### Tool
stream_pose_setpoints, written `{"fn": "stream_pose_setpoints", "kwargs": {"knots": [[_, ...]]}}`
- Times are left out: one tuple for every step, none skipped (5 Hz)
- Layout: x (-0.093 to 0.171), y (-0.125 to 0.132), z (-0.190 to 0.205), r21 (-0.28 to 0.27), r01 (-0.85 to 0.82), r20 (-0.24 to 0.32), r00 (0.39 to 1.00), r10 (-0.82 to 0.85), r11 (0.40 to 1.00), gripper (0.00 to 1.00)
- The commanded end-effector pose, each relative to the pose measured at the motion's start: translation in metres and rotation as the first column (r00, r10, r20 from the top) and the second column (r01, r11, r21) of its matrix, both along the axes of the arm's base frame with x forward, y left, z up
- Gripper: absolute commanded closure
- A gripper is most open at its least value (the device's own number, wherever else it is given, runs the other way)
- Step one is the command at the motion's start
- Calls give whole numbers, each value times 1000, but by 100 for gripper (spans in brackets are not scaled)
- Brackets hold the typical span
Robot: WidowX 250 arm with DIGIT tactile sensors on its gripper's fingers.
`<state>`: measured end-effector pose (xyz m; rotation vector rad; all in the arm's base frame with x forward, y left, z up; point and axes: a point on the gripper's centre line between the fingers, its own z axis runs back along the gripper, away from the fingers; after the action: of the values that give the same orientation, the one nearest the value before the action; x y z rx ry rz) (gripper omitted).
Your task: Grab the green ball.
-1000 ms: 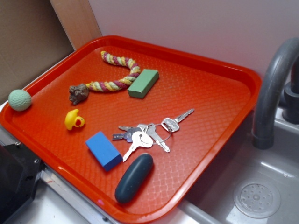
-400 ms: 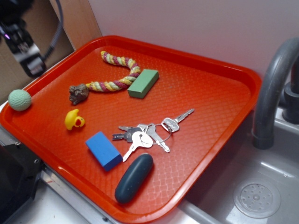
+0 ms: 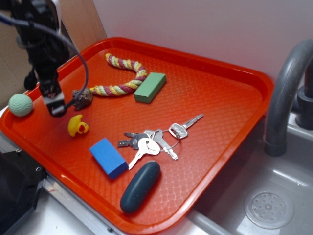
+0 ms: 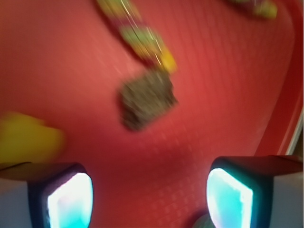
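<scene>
Green ball: the green ball (image 3: 20, 105) is sitting at the far left rim of the red tray (image 3: 230, 122), touching nothing else; the wrist view is showing only a blurred pale sliver at its bottom edge that may be the ball.
Gripper: the gripper (image 3: 57, 108) is hanging over the tray's left part, just right of the ball and apart from it, its tip pointing down between the ball and the brown rock-like lump.
Fingers: the two pads (image 4: 71, 202) are standing wide apart in the wrist view with bare tray between them, released and gripping nothing.
Arm: the black arm (image 3: 41, 44) is reaching in from the upper left corner, a dark cable looping beside it.
Duck: the yellow duck (image 3: 77, 126) is resting just below and right of the gripper tip; in the wrist view it is showing as a yellow blur at the left edge.
Rope toy: the braided rope toy (image 3: 122, 78) is curving across the tray's far side, a separate brown rock-like lump lying at its yellow end near the gripper.
Green block: the green block (image 3: 150, 87) is lying against the rope's right side.
Blue block: the blue block (image 3: 108, 157) is lying near the front, beside the keys (image 3: 156, 139).
Dark case: the dark oval case (image 3: 140, 186) is lying at the tray's front edge.
Sink: the grey sink (image 3: 274, 205) and faucet (image 3: 288, 93) are standing to the right of the tray.
</scene>
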<state>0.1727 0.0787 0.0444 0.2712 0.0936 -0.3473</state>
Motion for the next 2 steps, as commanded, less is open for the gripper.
{"fn": "stream_pose_setpoints", "kwargs": {"knots": [[-29,48,-6,28,-72,-55,996,73,997,0],[-30,50,21,-15,-58,-15,998,58,998,0]]}}
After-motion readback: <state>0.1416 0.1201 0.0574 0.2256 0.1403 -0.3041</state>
